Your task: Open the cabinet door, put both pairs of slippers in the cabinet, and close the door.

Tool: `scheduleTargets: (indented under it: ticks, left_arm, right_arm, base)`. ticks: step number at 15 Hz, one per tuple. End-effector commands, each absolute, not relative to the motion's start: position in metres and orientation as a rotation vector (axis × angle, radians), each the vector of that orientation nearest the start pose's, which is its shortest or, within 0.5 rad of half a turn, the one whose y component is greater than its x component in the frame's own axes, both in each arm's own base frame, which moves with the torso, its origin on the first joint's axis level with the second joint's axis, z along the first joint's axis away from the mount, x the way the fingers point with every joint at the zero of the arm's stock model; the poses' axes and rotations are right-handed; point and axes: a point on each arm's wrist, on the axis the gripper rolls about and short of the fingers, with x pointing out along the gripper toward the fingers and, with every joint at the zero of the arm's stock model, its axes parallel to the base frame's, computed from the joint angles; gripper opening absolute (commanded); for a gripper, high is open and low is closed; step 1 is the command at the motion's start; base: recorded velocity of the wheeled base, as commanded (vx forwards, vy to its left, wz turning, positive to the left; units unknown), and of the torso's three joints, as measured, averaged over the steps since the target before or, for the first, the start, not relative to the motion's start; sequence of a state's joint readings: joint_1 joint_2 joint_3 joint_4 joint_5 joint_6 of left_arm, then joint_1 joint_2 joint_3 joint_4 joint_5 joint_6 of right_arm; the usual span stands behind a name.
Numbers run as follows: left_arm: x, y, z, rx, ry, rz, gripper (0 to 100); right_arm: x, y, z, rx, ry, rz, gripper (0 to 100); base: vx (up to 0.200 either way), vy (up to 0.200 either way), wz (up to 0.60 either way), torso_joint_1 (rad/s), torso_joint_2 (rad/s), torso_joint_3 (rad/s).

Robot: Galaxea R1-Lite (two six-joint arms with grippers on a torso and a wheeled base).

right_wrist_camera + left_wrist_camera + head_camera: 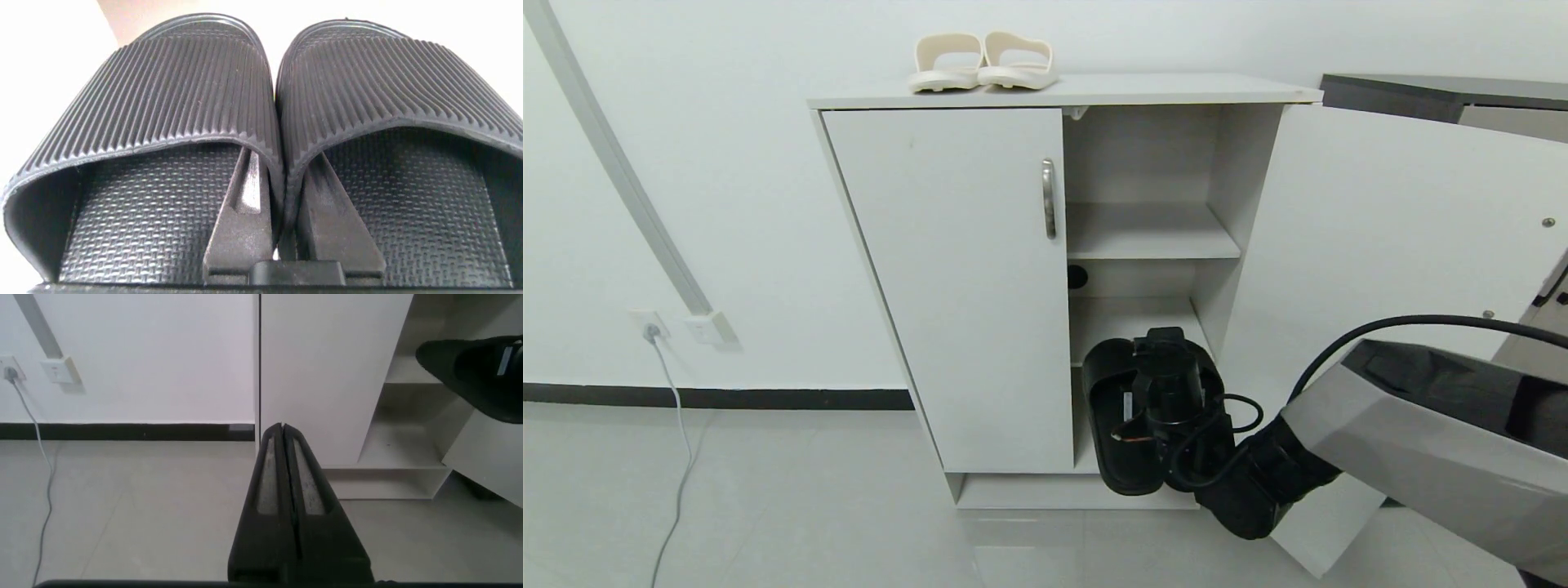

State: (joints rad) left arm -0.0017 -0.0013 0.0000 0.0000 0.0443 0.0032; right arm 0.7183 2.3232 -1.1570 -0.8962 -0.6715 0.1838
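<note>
The white cabinet (947,286) stands against the wall with its left door closed and its right door (1380,245) swung open. A pair of black slippers (1115,425) hangs toes-up at the mouth of the bottom compartment, also visible as the black slippers (478,371). My right gripper (1158,367) is shut on them; its fingers (245,212) pinch the two inner strap edges together, as the right gripper (286,204) shows close up. A cream pair of slippers (983,61) sits on the cabinet top. My left gripper (283,437) is shut and empty, low over the floor, facing the cabinet's left side.
Inside are an upper shelf (1147,233) and a lower shelf (1131,327), both bare. A metal handle (1049,198) is on the closed door. A wall socket with a hanging cable (649,327) lies left. Grey furniture (1445,94) stands behind the open door. Tiled floor spreads left.
</note>
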Motion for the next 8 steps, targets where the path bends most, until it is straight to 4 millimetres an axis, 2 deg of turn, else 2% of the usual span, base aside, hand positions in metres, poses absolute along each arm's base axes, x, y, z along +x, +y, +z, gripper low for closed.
scheduleTargets:
  ticks: [1, 8]
  left_arm:
    - [-0.0228, 0.001, 0.0755, 0.003, 0.0, 0.043, 0]
    - [-0.0228, 0.001, 0.0755, 0.003, 0.0, 0.043, 0]
  right_arm:
    - [0.3421, 0.2811, 0.0447, -0.008, 0.234, 0.026, 0]
    - [0.3491, 0.2808, 0.0358, 0.001, 0.241, 0.013, 0]
  base:
    - [0.0, 0.0, 0.0, 0.0, 0.0, 0.0]
    - [0.0, 0.0, 0.0, 0.0, 0.0, -0.014]
